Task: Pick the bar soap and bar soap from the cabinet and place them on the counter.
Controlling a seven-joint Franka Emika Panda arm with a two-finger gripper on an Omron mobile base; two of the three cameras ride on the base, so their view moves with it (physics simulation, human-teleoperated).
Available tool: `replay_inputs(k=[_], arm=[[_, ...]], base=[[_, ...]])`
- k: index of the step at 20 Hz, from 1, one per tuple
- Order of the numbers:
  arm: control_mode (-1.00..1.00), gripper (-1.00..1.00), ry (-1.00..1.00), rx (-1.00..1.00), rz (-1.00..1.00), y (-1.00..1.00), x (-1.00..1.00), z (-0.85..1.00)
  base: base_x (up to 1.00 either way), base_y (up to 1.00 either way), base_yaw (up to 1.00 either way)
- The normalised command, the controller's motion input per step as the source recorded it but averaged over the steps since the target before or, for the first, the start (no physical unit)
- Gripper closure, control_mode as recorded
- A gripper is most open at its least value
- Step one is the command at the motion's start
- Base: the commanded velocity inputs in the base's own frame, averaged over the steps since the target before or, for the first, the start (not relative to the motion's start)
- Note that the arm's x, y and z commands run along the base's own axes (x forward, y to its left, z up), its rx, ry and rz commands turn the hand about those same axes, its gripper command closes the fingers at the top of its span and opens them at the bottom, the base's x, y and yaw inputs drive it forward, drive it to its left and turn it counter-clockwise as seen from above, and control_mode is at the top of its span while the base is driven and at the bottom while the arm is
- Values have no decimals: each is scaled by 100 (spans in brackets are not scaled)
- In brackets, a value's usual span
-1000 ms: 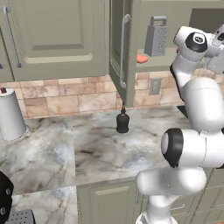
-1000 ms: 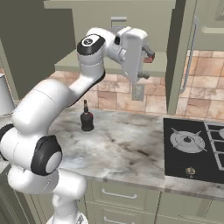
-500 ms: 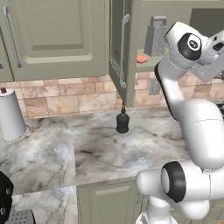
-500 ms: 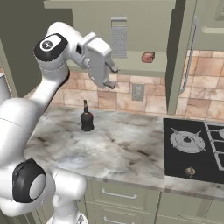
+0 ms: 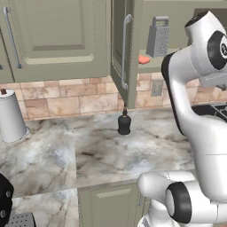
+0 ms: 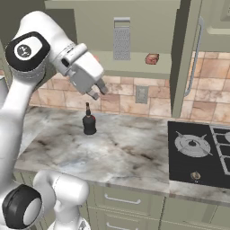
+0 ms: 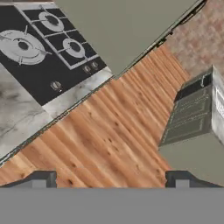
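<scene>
Two bar soaps, salmon-orange point(image 5: 144, 59) and red-brown point(image 6: 152, 59), sit on the cabinet shelf point(image 6: 134, 67) while the gripper point(image 6: 99, 90), spread wide and empty, hangs above the marble counter point(image 6: 117, 148).

A white arm point(image 5: 195, 119) is rising along the right side, its upper joint standing in front of the right part of the open cabinet point(image 5: 133, 44), whose door point(image 5: 120, 48) is hanging edge-on with a steel handle point(image 5: 126, 51). On the shelf beside that joint a grater point(image 5: 158, 37) is standing upright and a salmon-orange bar soap point(image 5: 144, 59) is lying just left of it. Below, on the marble counter point(image 5: 88, 150), a black bottle point(image 5: 124, 123) is standing under the door, and a white paper towel roll is standing well apart at far left.
</scene>
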Motion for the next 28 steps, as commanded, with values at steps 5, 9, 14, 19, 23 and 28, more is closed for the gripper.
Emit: replay_inputs(k=[5, 9, 14, 19, 23, 28], arm=[[-100, -100, -27, 28, 6, 0, 3, -6], [-100, -100, -22, 23, 7, 3, 10, -12], [-100, -100, -12, 17, 10, 3, 0, -21], [-100, -100, 0, 0, 0, 0, 0, -1], [-100, -100, -4, -5, 24, 1, -34, -40], [-100, -100, -16, -1, 31, 0, -10, -44]], base=[[0, 0, 0], [0, 0, 0], [0, 0, 0], [0, 0, 0], [0, 0, 0], [0, 0, 0]])
